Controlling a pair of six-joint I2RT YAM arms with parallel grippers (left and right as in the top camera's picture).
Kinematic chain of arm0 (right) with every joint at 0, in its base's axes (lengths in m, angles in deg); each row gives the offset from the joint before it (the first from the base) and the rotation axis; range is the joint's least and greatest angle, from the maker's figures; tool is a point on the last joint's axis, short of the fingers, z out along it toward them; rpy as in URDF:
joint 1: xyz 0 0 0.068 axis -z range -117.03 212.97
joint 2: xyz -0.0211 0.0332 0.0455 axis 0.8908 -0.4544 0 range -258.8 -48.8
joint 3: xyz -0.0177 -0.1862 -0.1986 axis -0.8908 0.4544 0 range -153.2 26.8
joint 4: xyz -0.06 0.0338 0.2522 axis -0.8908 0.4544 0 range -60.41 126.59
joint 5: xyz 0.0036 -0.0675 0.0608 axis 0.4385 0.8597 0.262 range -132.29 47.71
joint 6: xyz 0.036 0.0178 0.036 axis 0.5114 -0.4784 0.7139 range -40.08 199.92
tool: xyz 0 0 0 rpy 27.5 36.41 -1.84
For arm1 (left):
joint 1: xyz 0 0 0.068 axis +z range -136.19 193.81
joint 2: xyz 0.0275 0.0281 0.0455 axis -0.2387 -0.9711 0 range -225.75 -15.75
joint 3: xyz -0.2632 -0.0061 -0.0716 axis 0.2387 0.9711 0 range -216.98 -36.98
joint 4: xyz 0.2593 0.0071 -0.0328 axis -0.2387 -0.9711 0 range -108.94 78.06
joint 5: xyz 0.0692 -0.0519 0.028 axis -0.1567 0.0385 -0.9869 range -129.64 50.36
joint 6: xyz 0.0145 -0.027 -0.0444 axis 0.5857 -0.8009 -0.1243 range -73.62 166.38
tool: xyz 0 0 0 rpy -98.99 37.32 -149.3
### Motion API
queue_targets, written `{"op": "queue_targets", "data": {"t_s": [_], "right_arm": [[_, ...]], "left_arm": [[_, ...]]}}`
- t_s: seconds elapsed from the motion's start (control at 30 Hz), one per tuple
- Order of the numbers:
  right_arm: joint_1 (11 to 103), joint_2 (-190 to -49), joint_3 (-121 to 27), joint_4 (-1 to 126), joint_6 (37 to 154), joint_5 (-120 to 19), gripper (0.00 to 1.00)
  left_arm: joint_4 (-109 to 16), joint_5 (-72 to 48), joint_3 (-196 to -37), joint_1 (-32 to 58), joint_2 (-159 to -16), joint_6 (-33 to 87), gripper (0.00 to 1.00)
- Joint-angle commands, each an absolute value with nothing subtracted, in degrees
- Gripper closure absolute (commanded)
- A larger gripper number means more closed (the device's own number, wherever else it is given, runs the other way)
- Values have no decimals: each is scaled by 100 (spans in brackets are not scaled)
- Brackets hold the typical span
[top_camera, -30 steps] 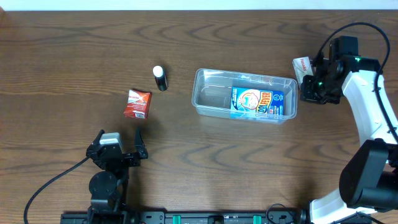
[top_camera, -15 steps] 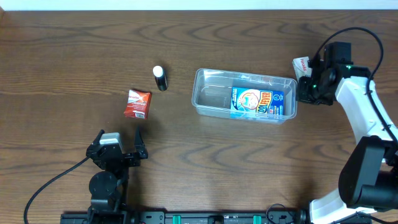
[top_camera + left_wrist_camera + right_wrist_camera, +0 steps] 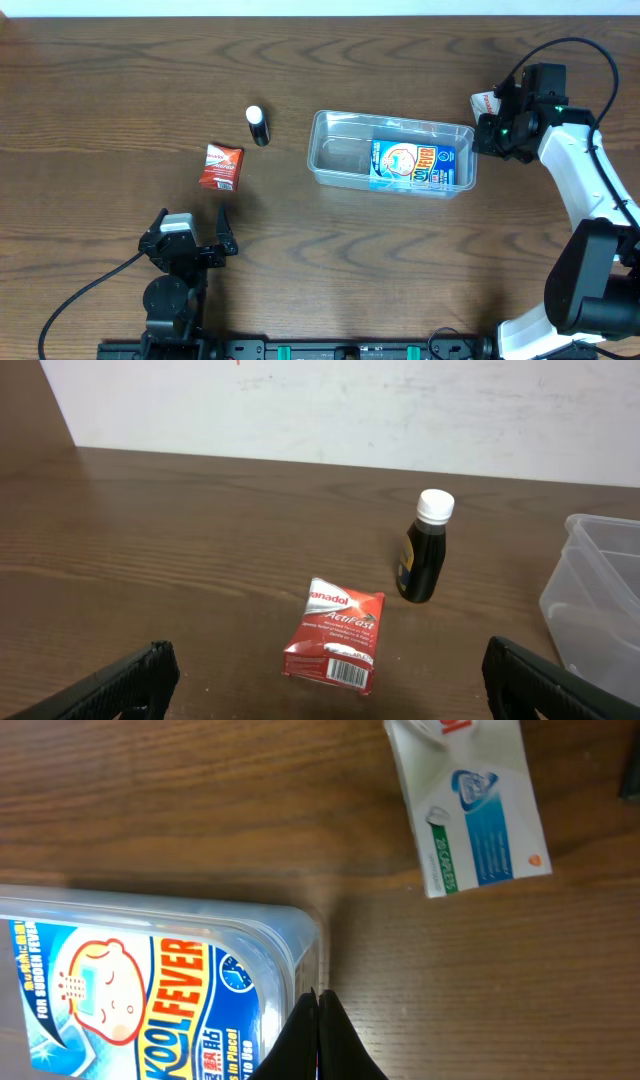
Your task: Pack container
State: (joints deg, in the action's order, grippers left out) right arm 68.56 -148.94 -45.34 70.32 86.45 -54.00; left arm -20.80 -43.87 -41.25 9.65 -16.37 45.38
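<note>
On the brown wooden table (image 3: 120, 70), right of centre, the container (image 3: 340, 155) lies long side across, a blue fever-patch packet (image 3: 412, 165) flat in its right half and its left half bare. Just beyond its right end lies a white box (image 3: 470, 800) printed in teal, apart from the rim. Well to the left lie a red packet (image 3: 220, 166) and, near it, a small dark bottle (image 3: 258, 126) with a white cap. The right gripper (image 3: 318, 1010) hangs with its jaws pressed together, the tips at the container's rounded right corner; whether they touch the rim cannot be told. It carries nothing. The white box looks like the nearest thing to pack, so the jaws should part before the approach, come down across the box's narrow width rather than its length, and keep off the tub wall so the light container is not pushed askew. The left gripper (image 3: 193, 232) rests wide apart at the near edge, facing the red packet
</note>
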Motion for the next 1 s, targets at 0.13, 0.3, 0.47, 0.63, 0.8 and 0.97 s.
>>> {"op": "queue_targets", "data": {"t_s": [0.13,0.3,0.47,0.63,0.8,0.97], "right_arm": [[6817,-14923,-4501,6874,8581,-5780,99],[6817,-14923,-4501,6756,8483,-5778,99],[6854,-14923,-4503,6584,8057,-5776,99],[7269,-14920,-4565,6444,7790,-5645,99],[8025,-14920,-4630,6306,7335,-5557,95],[8535,-14920,-4630,6070,7187,-5124,33]], "left_arm": [[-2220,-4306,-4088,1000,-1613,4637,2],[-2220,-4306,-4088,1000,-1613,4637,2],[-2218,-4306,-4088,1000,-1613,4637,2],[-2218,-4306,-4088,1000,-1613,4639,2],[-2218,-4306,-4088,1000,-1613,4639,2],[-2218,-4306,-4088,1000,-1613,4637,2]]}}
